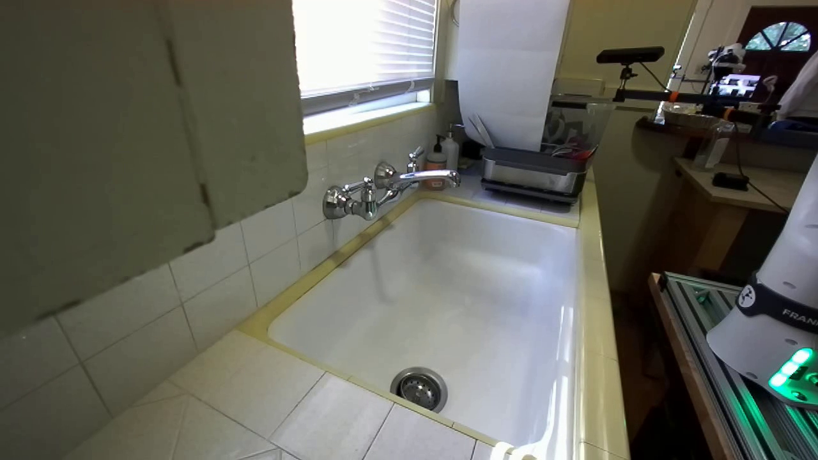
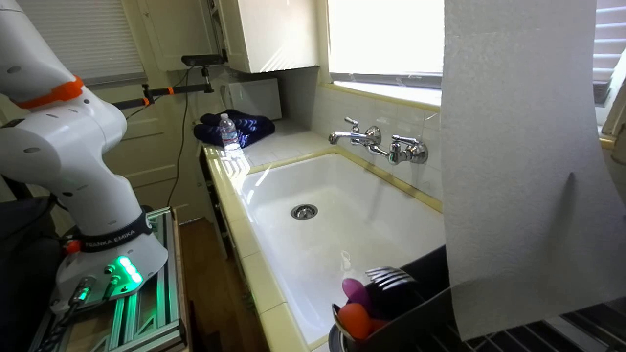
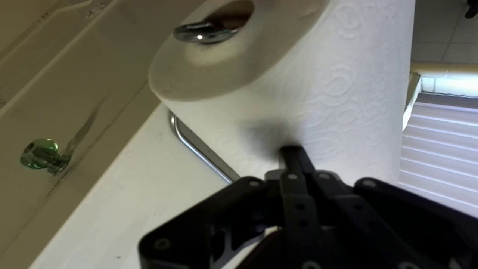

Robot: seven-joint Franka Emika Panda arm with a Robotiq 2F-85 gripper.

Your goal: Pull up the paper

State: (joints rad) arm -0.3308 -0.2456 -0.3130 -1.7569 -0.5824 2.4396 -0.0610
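The paper is a long white sheet hanging down in both exterior views, in front of the wall (image 1: pixel 511 64) and large at the right (image 2: pixel 513 161). Its lower edge hangs at the dish rack, and its top is out of frame. In the wrist view the paper (image 3: pixel 347 93) shows as an embossed roll on a metal holder (image 3: pixel 203 155). My gripper (image 3: pixel 293 149) is shut, its fingertips together in front of the roll's surface with a shadow beside them. I cannot tell if they touch it. No paper shows between the fingers. The gripper is out of view in both exterior views.
A dish rack (image 1: pixel 533 172) with utensils stands under the paper. The white sink (image 1: pixel 473 287) and wall faucet (image 1: pixel 422 177) lie beside it. A cabinet with a green knob (image 3: pixel 41 154) and window blinds (image 3: pixel 440 149) flank the roll. A bottle (image 2: pixel 229 132) stands on the far counter.
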